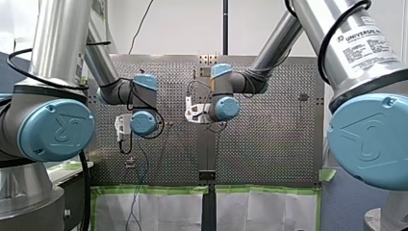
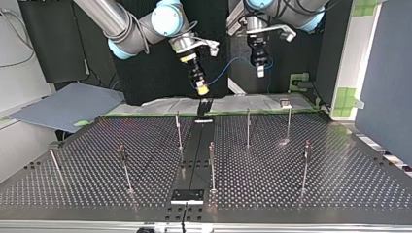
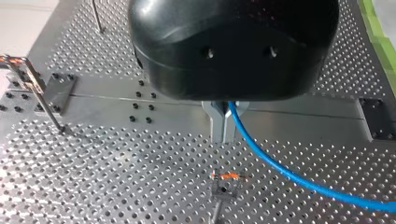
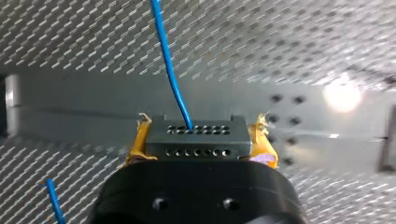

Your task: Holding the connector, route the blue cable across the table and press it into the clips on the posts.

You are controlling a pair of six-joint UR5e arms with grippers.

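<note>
Connector [image 4: 196, 135]: dark, two hole rows | right fingers [image 4: 138, 140] pinch it | left fingers [image 3: 217, 123] pinch blue cable [image 3: 289, 175]

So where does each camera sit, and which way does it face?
Front: behind the arms, looking over the table; both arms flank it.
Top: across the table, facing the arms; posts in front.
Left wrist: looks down my left end effector, shut on the cable.
Right wrist: looks along my right end effector, shut on the connector.
Shared: both wrist views show the cable.
</note>
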